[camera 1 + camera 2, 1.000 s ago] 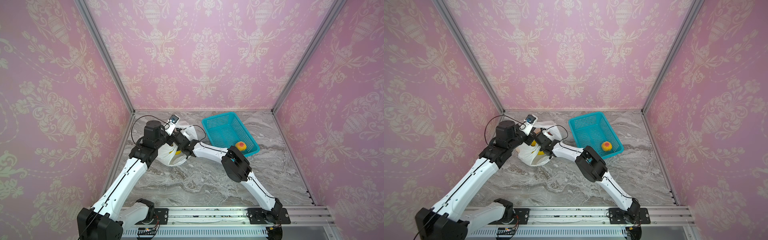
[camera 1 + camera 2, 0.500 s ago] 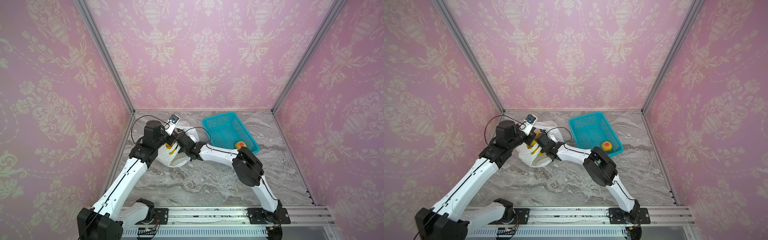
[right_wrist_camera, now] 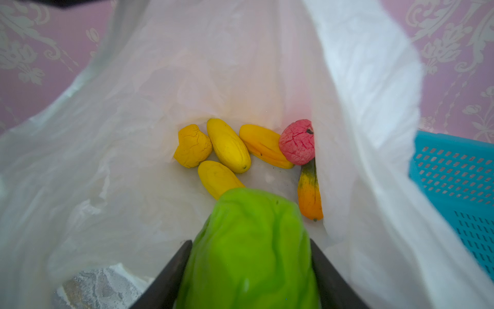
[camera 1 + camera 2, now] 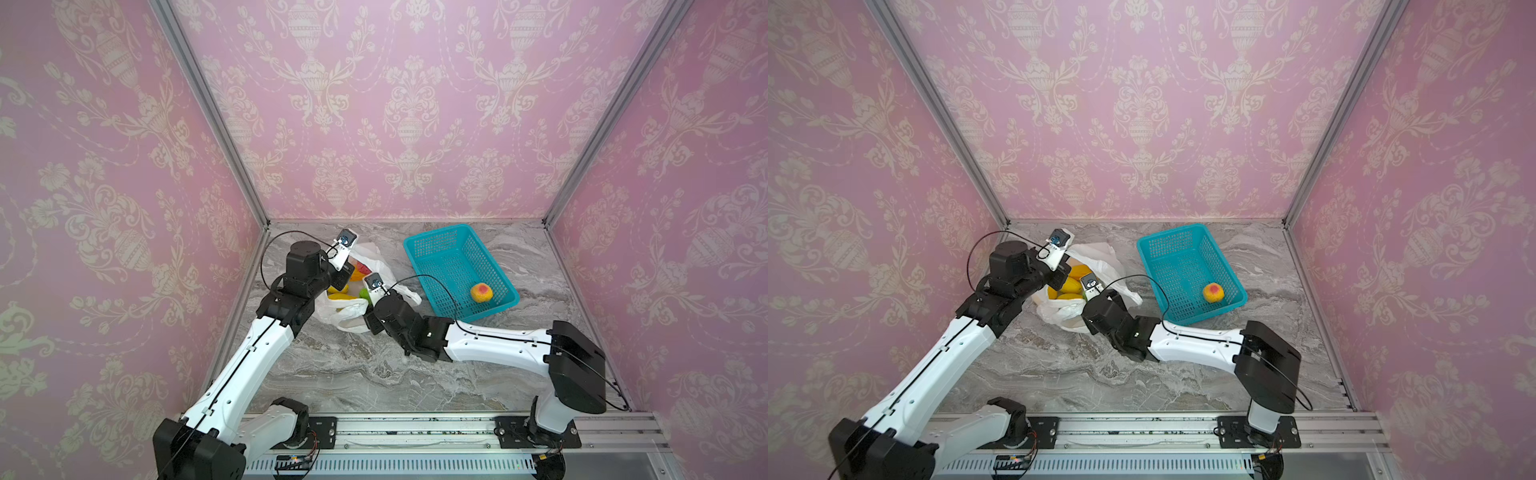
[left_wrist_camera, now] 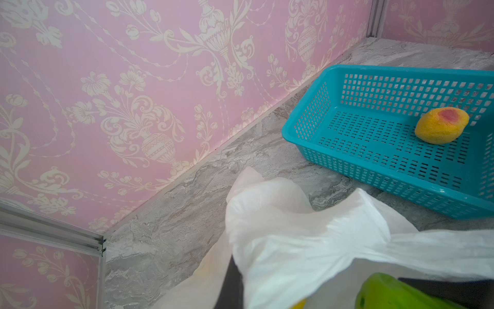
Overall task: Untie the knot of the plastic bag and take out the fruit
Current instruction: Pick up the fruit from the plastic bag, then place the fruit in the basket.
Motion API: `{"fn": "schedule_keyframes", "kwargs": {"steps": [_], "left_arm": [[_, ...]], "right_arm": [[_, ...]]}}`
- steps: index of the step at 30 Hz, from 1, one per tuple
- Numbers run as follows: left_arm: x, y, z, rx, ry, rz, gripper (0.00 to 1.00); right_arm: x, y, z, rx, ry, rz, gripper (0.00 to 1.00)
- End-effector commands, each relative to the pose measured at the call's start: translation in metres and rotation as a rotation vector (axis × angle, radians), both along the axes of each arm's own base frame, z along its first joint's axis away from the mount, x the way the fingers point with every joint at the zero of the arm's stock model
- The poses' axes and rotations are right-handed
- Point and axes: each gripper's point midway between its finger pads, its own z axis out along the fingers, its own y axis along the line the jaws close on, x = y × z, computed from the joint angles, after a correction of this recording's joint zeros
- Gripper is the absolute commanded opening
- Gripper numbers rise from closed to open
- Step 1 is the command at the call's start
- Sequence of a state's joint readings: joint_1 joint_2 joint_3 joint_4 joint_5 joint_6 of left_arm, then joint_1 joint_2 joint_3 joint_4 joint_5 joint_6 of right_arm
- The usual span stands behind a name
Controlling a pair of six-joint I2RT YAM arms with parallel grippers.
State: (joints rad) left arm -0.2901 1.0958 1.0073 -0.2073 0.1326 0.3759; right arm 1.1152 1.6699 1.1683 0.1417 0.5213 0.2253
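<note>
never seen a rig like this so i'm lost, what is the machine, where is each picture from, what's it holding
It is a robot with two white arms, left arm and right arm, at a marble table. Two pictures look down from overhead; two come from a camera on each wrist. On the table lie an open white plastic bag and a teal basket with one yellow-red fruit in it. The left gripper is shut on the bag's edge. The right gripper, inside the bag, grips a green fruit; more fruit lies in the bag.
</note>
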Motion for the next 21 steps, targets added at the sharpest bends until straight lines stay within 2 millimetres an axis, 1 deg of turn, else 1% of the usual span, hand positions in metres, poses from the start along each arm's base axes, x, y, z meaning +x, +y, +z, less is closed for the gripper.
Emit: {"fn": "schedule_keyframes", "kwargs": {"steps": [1, 4, 6, 7, 9, 11, 14, 17, 20, 21], "left_arm": [[0.0, 0.003, 0.001, 0.005, -0.003, 0.013, 0.0], [0.001, 0.002, 0.0, 0.004, 0.001, 0.009, 0.0], [0.001, 0.001, -0.002, 0.003, 0.01, 0.007, 0.0], [0.001, 0.001, -0.001, 0.003, 0.009, 0.005, 0.0], [0.001, 0.002, -0.001, 0.001, 0.008, 0.008, 0.0], [0.0, 0.002, 0.0, -0.001, 0.004, 0.006, 0.0], [0.0, 0.002, 0.001, 0.001, 0.001, 0.009, 0.0], [0.0, 0.003, 0.001, 0.004, 0.001, 0.011, 0.0], [-0.001, 0.002, 0.002, 0.0, -0.004, 0.008, 0.0], [-0.001, 0.002, 0.002, -0.001, -0.004, 0.007, 0.0]], "right_arm": [[-0.008, -0.024, 0.046, 0.103, -0.087, -0.021, 0.3], [-0.017, -0.048, 0.068, 0.152, -0.119, -0.035, 0.3], [-0.021, -0.069, 0.079, 0.176, -0.145, -0.058, 0.3], [-0.022, -0.078, 0.083, 0.182, -0.153, -0.07, 0.3], [-0.022, -0.105, 0.087, 0.196, -0.171, -0.113, 0.3], [-0.017, -0.136, 0.088, 0.209, -0.181, -0.175, 0.3], [-0.001, -0.193, 0.077, 0.232, -0.157, -0.32, 0.29], [0.007, -0.24, 0.071, 0.273, -0.139, -0.429, 0.27], [0.009, -0.274, 0.065, 0.312, -0.146, -0.519, 0.27], [0.009, -0.281, 0.062, 0.32, -0.144, -0.54, 0.27]]}}
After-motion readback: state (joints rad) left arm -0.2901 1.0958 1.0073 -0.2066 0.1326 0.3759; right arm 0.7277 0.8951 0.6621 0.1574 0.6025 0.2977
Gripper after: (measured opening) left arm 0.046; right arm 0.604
